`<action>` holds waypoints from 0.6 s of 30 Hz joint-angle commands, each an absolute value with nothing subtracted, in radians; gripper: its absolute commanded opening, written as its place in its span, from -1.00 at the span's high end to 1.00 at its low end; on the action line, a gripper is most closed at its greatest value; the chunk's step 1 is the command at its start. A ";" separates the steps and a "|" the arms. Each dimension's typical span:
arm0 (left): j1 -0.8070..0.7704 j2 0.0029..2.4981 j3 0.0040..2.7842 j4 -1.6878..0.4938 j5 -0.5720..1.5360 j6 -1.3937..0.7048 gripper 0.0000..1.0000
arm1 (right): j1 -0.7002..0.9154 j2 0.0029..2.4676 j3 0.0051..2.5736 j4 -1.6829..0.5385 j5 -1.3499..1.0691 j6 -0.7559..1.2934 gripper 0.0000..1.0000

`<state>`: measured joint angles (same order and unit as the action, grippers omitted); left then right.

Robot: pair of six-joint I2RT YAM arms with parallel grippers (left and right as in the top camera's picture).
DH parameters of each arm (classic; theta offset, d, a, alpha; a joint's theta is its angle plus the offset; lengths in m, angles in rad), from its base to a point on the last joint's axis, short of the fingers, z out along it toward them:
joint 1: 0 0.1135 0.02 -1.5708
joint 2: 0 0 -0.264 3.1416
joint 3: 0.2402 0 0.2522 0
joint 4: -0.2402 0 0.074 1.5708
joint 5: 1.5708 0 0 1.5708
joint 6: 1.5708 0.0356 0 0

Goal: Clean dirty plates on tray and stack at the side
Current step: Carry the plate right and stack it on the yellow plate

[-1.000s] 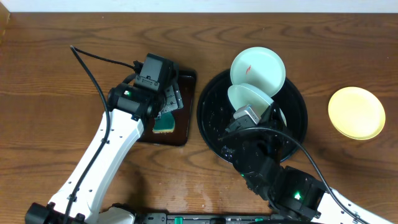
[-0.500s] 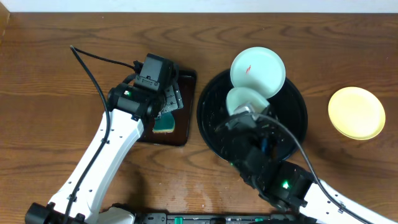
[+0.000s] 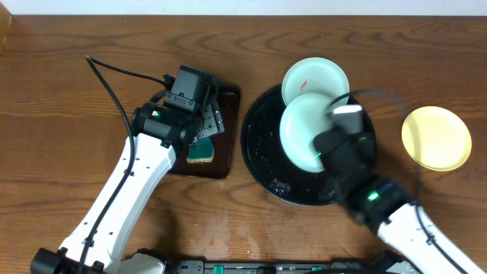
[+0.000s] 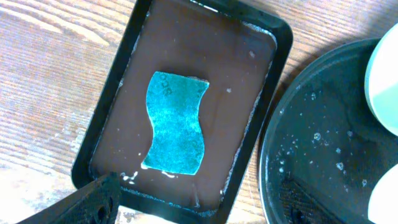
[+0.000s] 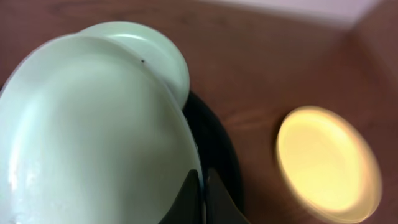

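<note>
My right gripper is shut on the rim of a pale mint plate, also large in the right wrist view, and holds it lifted above the round black tray. A second white plate with a red smear rests on the tray's far rim and shows behind the held plate. The pale yellow plate lies on the table right of the tray, blurred in the right wrist view. My left gripper is open and empty above the teal sponge.
The sponge lies in a small rectangular dark tray with a wet film, left of the round tray. The round tray's rim sits close beside it. A black cable crosses the table at the left.
My right arm has swung to the right and lowered the pale mint plate, which now faces up and looks larger over the tray. The left arm has not moved.
</note>
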<state>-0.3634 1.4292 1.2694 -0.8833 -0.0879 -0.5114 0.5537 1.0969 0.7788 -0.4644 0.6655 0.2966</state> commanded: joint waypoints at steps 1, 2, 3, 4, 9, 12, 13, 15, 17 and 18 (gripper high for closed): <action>-0.358 1.431 1.291 -0.885 -0.093 -0.505 -0.64 | 0.314 1.075 0.793 -0.461 0.302 0.468 0.98; -0.358 1.431 1.291 -0.885 -0.093 -0.505 -0.65 | 0.231 1.076 0.793 -0.461 0.226 0.467 0.98; -0.358 1.431 1.291 -0.885 -0.093 -0.505 -0.65 | 0.144 1.078 0.793 -0.462 0.154 0.468 0.98; -0.358 1.431 1.291 -0.885 -0.094 -0.505 -0.64 | 0.058 1.080 0.793 -0.462 0.087 0.468 0.98; -0.358 1.431 1.291 -0.885 -0.093 -0.505 -0.65 | -0.323 1.108 0.793 -0.461 -0.039 0.512 0.98; -0.358 1.431 1.291 -0.885 -0.093 -0.505 -0.64 | -0.488 1.148 0.793 -0.454 -0.010 0.543 0.98; -0.358 1.431 1.291 -0.885 -0.094 -0.505 -0.64 | -0.526 1.165 0.793 -0.449 -0.003 0.551 0.98; -0.358 1.431 1.291 -0.885 -0.093 -0.505 -0.65 | -0.609 1.216 0.793 -0.419 -0.001 0.555 0.98; -0.358 1.431 1.291 -0.885 -0.093 -0.505 -0.64 | -0.660 1.266 0.793 -0.382 0.001 0.561 0.98; -0.358 1.431 1.291 -0.885 -0.093 -0.505 -0.65 | -0.680 1.295 0.793 -0.363 0.003 0.562 0.98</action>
